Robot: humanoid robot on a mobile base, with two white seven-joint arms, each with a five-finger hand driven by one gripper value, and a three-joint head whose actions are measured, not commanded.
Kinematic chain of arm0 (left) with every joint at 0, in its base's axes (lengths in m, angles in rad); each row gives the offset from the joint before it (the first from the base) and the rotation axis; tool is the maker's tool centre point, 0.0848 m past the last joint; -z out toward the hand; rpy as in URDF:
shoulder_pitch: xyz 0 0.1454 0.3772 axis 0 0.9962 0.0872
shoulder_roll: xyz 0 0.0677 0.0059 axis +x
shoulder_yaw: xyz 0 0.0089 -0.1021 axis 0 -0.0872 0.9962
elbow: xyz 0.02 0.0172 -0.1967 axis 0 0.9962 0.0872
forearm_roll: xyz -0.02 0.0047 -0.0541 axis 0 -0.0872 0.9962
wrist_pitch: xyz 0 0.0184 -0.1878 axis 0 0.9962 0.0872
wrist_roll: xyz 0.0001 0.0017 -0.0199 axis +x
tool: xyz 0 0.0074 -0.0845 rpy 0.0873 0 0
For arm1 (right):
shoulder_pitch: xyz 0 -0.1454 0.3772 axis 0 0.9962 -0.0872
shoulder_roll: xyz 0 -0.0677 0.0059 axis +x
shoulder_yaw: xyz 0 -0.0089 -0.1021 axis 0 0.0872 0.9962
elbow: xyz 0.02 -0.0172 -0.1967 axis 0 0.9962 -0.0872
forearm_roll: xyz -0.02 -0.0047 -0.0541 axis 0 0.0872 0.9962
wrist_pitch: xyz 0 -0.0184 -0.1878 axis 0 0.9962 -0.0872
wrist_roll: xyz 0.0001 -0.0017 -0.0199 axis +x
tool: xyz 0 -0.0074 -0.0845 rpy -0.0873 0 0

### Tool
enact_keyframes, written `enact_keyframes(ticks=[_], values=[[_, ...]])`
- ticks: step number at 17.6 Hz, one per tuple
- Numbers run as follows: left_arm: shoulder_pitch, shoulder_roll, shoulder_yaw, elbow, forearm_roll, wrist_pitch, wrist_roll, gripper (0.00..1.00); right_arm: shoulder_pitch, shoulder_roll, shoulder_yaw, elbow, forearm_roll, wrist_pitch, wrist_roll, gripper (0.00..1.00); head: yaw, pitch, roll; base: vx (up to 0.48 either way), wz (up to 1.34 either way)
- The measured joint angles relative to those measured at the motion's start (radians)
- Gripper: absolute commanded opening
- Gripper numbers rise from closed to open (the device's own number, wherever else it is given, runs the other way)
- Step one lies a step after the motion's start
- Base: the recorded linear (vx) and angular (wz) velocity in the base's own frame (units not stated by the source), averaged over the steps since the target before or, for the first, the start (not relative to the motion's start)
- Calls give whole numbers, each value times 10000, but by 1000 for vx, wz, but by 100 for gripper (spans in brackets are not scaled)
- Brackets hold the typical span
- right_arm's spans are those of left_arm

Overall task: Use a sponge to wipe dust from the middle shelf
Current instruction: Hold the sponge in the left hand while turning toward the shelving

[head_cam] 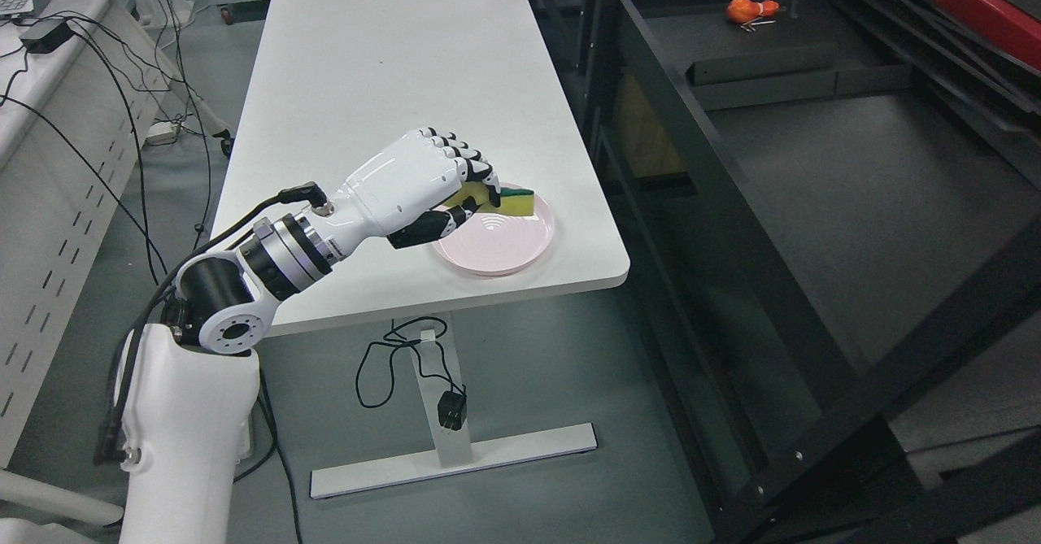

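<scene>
Item under inspection: the sponge (511, 199), yellow with a dark green scouring layer on top. It sits over the far-left part of a pink plate (498, 243), which stands near the right front corner of the white tabletop (390, 64).

Left hand (443, 186): reaches in from the lower left, knuckles up, with the fingers (468, 162) curled over the left end of the sponge and the thumb (431, 227) below. The hand appears clenched on the sponge. Whether the sponge is lifted clear of the plate or rests on it cannot be determined. The right hand is not in view.

Handling assessment: the sponge is judged light, soft and compressible. A hard squeeze would deform it, so moderate pressure is advised. The foam should offer good friction, so slip risk is low. The present hold at one end leaves most of the sponge free for contact. A hold across the narrow sides with the flat face down would suit wiping.

The plate is shallow, probably light, and may shift or lift if dragged.

Destination: the black shelving unit (732, 202) stands just right of the tabletop, with its dark shelf surface (854, 186) well apart from the sponge. Wiping is not yet begun.
</scene>
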Motion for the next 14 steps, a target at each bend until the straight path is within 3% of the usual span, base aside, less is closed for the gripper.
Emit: enact_keyframes(ticks=[14], values=[[110,-34,-2,-103,-2,-2,-22,1,0,0,0,0,0,0,0,100,0,0,0,-215,-455]])
